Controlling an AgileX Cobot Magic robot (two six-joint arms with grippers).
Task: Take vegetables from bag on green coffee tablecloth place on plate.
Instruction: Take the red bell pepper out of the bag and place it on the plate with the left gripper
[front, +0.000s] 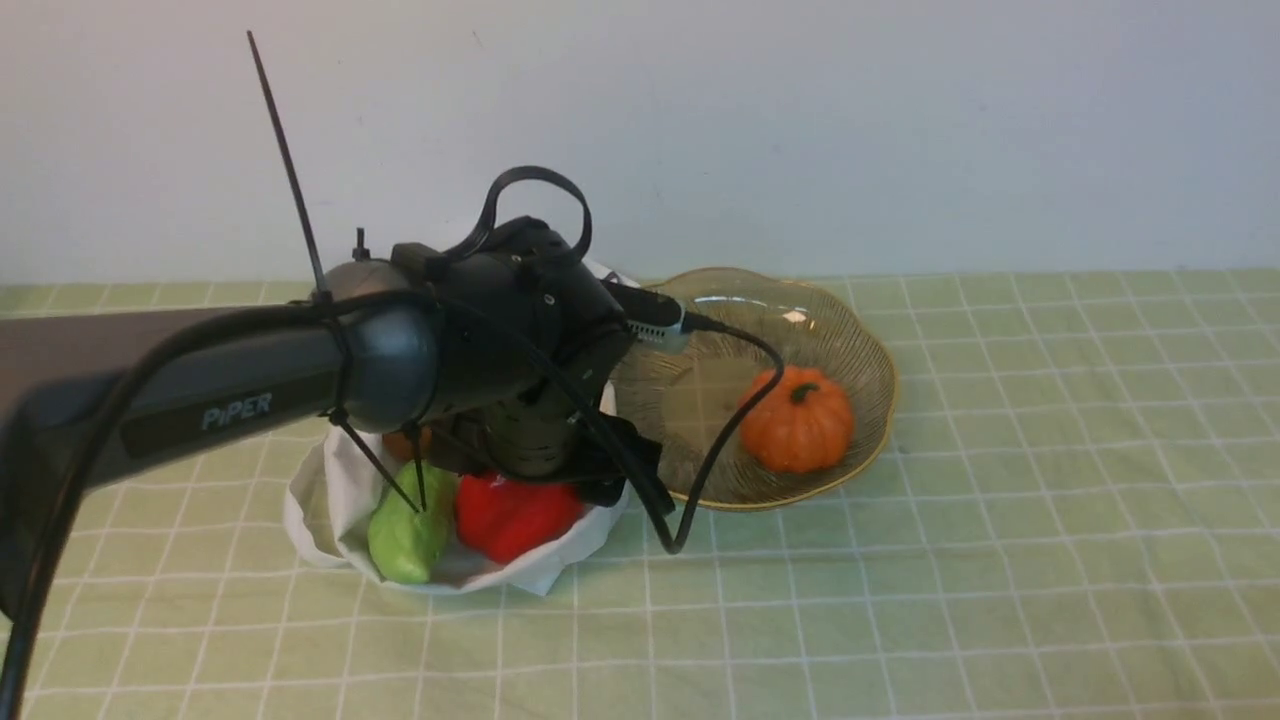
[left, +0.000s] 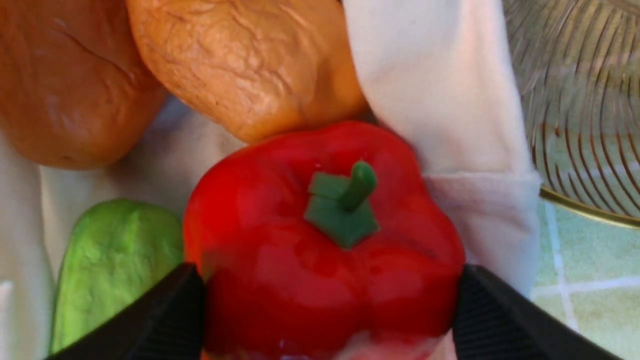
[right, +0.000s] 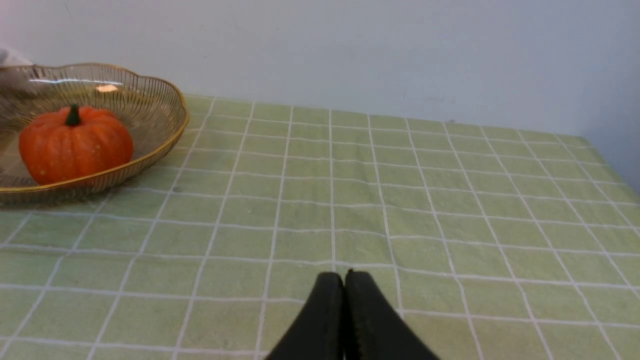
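I see my left gripper (left: 330, 272) clamped wide across the pepper (left: 325, 240) in the bag (left: 440, 100), my right gripper (right: 344, 277) closed tight on nothing.

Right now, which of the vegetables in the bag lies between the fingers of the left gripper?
The red bell pepper: the fingers of the left gripper flank it, while the green gourd and both potatoes lie outside them.
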